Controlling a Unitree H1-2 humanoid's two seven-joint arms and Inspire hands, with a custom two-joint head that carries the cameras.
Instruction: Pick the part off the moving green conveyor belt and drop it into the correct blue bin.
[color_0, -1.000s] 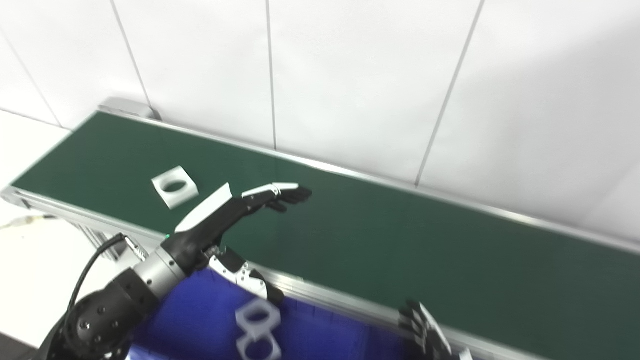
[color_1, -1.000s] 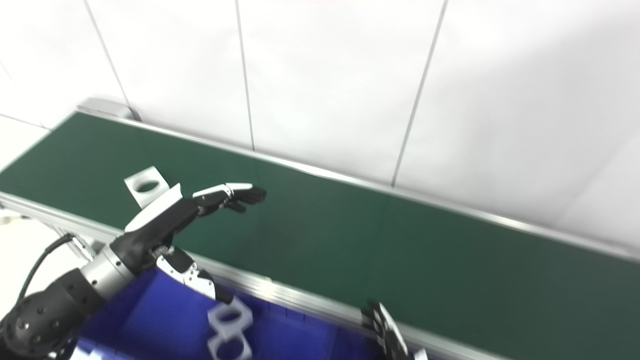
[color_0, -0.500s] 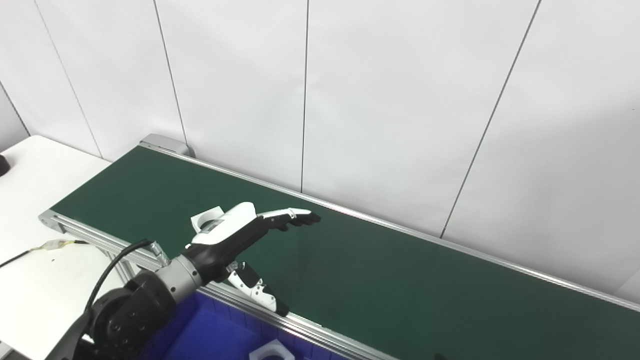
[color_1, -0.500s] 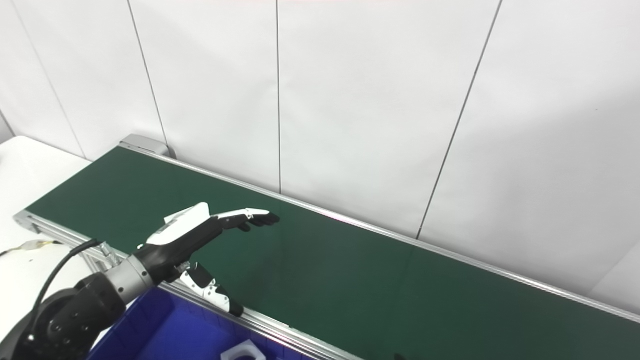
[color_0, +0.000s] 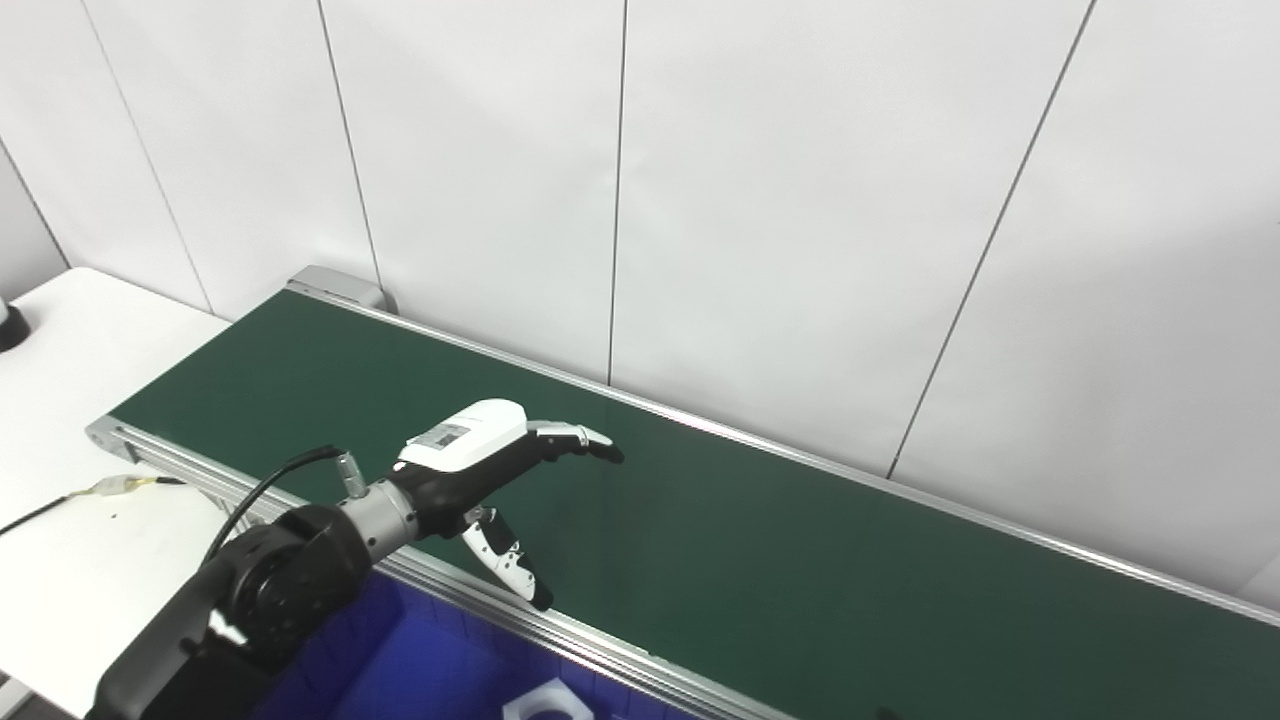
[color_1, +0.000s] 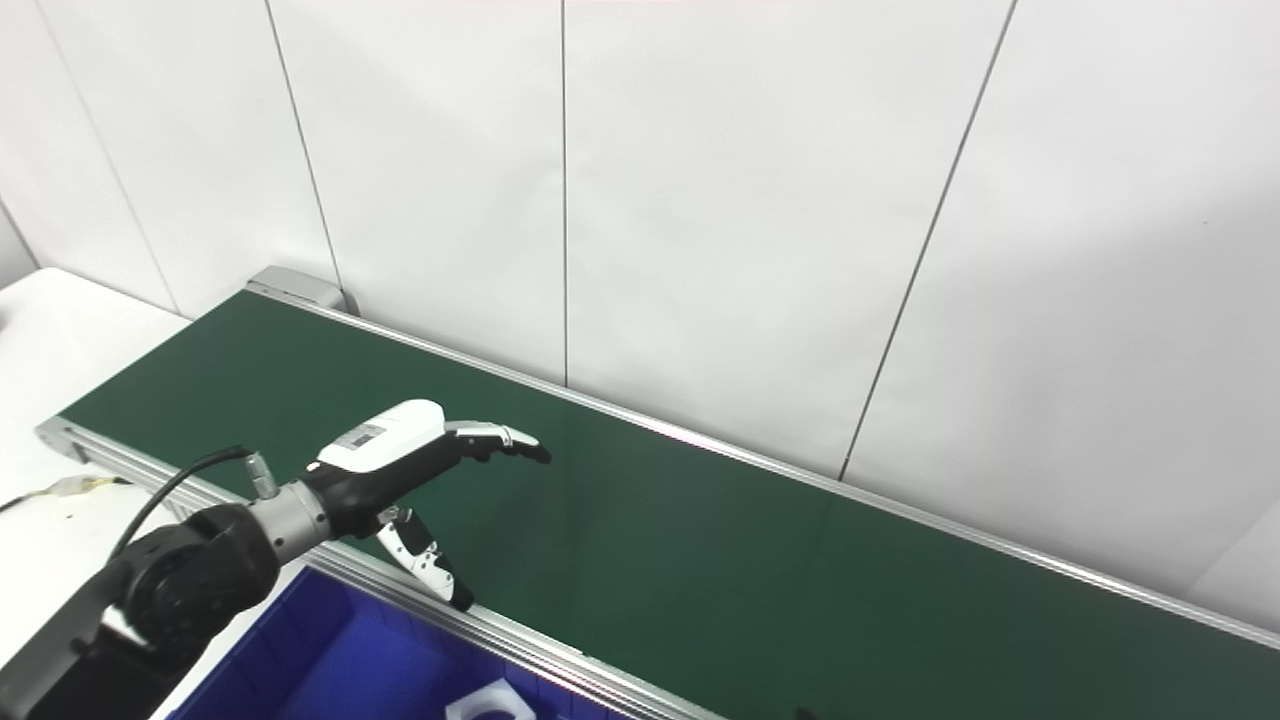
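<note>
The left hand (color_0: 480, 462) hovers over the near edge of the belt (color_0: 760, 560), fingers spread, thumb pointing down, gripping nothing. The part is hidden, perhaps under the palm. At 6 o'clock, a white piece (color_1: 487, 702) lies in the blue bin (color_1: 330, 650). The right hand is out of view.

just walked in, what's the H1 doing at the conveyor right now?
The left hand is stretched out over the green conveyor belt, fingers apart and holding nothing. No part shows on the belt in either view; one may be hidden under the hand, but that cannot be told. A white part already lies in the blue bin in front of the belt. The right hand is out of view, apart from a dark speck at the bottom edge.
</note>
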